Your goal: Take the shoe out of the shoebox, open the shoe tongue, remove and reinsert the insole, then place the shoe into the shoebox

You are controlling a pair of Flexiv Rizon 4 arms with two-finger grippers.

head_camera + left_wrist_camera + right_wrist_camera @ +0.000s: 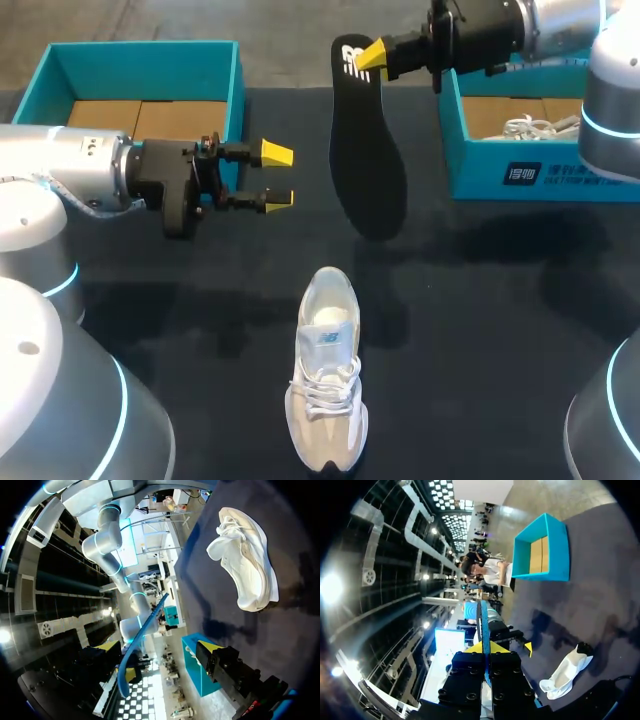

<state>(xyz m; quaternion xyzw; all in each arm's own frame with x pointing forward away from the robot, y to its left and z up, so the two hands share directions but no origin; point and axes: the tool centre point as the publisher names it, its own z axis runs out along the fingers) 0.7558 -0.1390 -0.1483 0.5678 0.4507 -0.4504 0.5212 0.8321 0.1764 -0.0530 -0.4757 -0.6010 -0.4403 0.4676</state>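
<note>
Surface (480, 300): dark, and it carries the sneaker with nothing bracing it.
Left shoebox (238, 90): teal, beyond the sneaker and to its left, showing only a bare cardboard floor.
Right shoebox (500, 180): teal, beyond the sneaker and to its right, with white laces (535, 127) inside.
Sneaker (327, 385): white and upright on its sole, out of both boxes and untouched by either arm.
Insole (368, 160): black, hanging in the air beyond the sneaker with its toe end drooping towards it.
Right fingers (372, 55): pinching the insole at its heel end only.
Left fingers (276, 153): spread and empty, beyond the sneaker on its left and well apart from it.
Slip risk: a pinch on one end likely lets the long insole swing, twist or drop during lowering.
Entry risk: the tongue is not held back, so the toe end may catch on the laces or collar and fold.
Shoe risk: pushing into an unheld sneaker would probably slide or tip it, so the left fingers should steady it first.
</note>
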